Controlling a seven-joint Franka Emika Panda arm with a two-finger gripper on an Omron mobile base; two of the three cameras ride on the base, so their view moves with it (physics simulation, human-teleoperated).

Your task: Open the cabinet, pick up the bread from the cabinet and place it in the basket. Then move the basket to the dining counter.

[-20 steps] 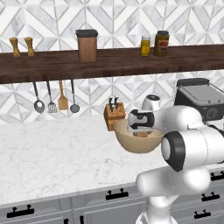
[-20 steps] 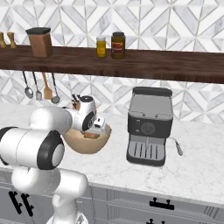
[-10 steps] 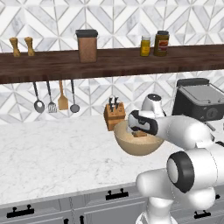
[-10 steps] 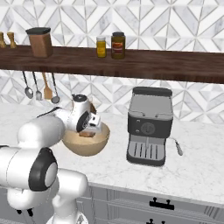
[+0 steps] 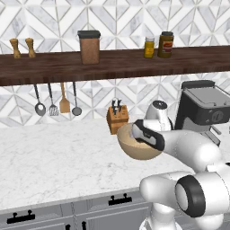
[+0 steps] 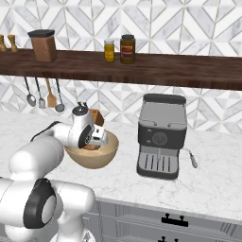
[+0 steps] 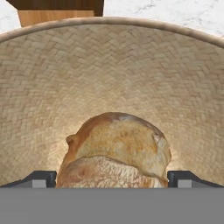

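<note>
Where the woven basket point(image 7: 183, 87) curves, crusty rounded bread point(image 7: 117, 151) rests.

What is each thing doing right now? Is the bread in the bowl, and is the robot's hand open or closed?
bread: inside the basket, between the gripper's fingertips.
basket: upright on the marble counter, holding the bread.
gripper: reaching down into the basket, a fingertip on each side of the bread; I cannot tell whether it grips.
coffee machine: standing on the counter beside the basket.
knife block: upright behind the basket.
</note>
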